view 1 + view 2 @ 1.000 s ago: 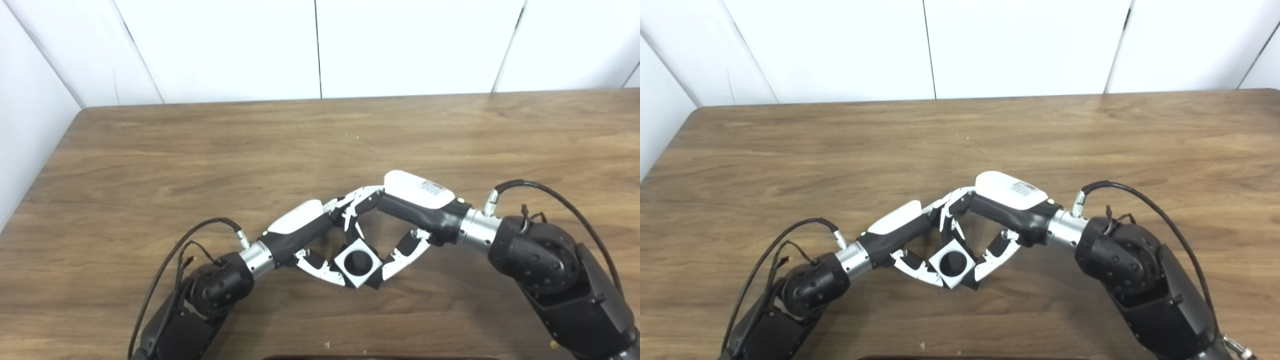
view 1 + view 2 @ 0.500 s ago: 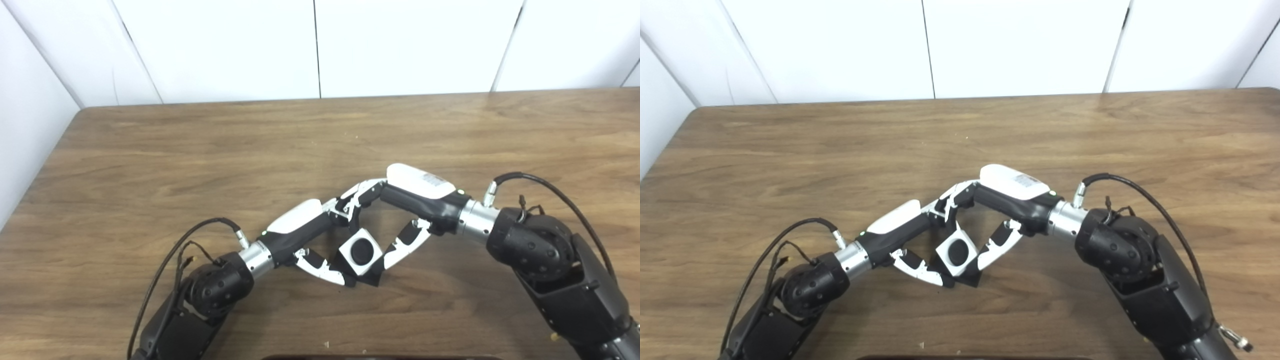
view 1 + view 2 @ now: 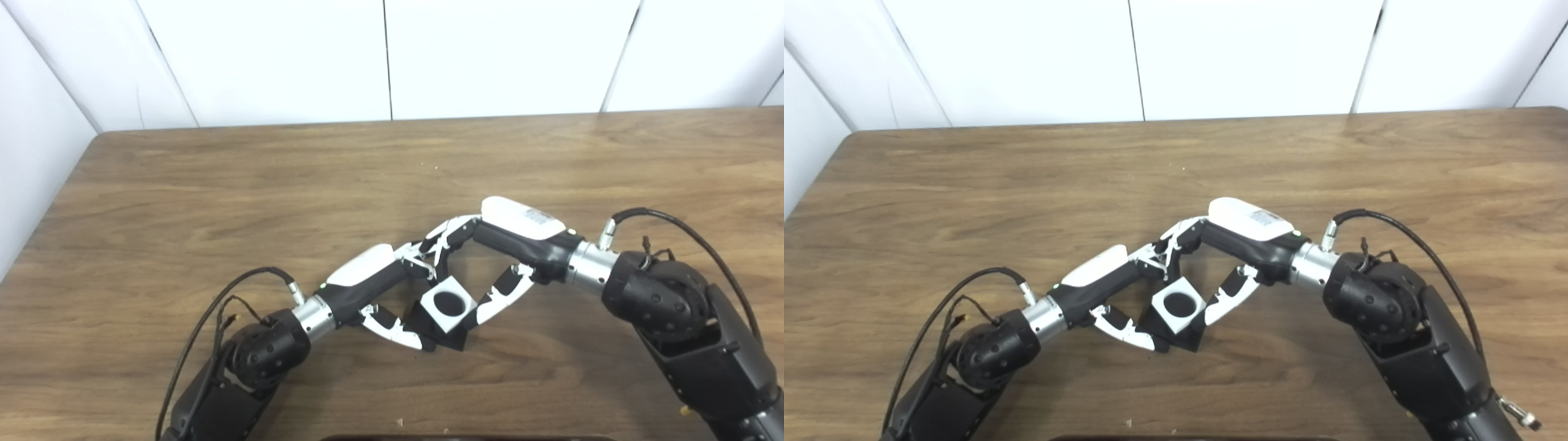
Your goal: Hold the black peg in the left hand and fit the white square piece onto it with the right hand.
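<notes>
Both hands clasped around white square piece

Black arms, silver wrist collars, white-backed left hand and right hand, looping black cables

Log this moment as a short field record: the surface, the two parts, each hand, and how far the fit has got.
surface: wooden table
white square piece: held between both hands, round hole facing up, hole looks filled with black
black peg: dark base showing under the white piece; shaft hidden
left hand: closed on the peg's base
right hand: closed on the white piece
fit: not seated yet; depth cannot be told
</notes>
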### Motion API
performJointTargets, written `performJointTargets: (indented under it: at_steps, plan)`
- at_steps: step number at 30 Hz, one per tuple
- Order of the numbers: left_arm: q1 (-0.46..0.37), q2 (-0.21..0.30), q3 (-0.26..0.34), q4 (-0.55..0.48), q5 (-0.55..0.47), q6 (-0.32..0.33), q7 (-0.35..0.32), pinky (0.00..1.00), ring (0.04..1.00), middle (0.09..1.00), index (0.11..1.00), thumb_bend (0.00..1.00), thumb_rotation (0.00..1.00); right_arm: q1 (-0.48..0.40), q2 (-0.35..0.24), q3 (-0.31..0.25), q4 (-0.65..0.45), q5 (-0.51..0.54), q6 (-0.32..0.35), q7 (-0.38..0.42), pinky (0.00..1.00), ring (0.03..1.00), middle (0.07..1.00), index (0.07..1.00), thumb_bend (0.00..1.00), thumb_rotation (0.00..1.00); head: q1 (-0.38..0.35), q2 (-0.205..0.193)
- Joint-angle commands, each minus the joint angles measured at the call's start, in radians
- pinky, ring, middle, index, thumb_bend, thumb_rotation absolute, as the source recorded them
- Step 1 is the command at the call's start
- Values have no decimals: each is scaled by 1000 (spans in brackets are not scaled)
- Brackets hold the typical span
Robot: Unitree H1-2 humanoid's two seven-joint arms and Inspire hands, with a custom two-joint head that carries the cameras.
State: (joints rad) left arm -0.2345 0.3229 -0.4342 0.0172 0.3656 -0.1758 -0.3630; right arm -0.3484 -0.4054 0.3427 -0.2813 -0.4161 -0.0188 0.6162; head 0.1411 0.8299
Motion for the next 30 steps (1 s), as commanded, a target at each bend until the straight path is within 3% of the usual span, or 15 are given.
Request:
performJointTargets:
  at_steps: [1,16,21,23,25,27,30]
  plan:
    - [23,26,-16,17,43,64,-47,1000,1000,973,488,523,69,-29,-11,-25,-29,1,-2,-24,693,812,777,481,514,133,0,0]
    - [20,26,-15,12,39,70,-51,1000,1000,975,488,523,68,-24,-5,-21,-30,1,-11,-26,733,809,768,481,515,132,1,3]
    - [17,29,-16,9,40,72,-55,1000,1000,976,489,523,69,-35,-16,-10,-54,3,47,22,746,830,800,493,517,153,2,4]
    - [17,29,-16,8,40,73,-55,1000,1000,976,489,523,70,-42,-23,-3,-67,-1,78,50,752,847,844,693,786,321,2,4]
    - [17,29,-15,8,38,69,-54,1000,1000,976,489,523,70,-44,-26,-3,-68,-1,84,58,737,846,872,797,923,391,4,5]
    - [17,30,-15,8,39,67,-53,1000,1000,975,489,523,71,-44,-27,-3,-67,1,85,59,724,844,889,851,985,418,2,6]
    - [17,31,-17,8,44,69,-55,1000,1000,975,489,523,71,-46,-30,-1,-68,0,93,61,723,849,901,870,1000,418,2,7]
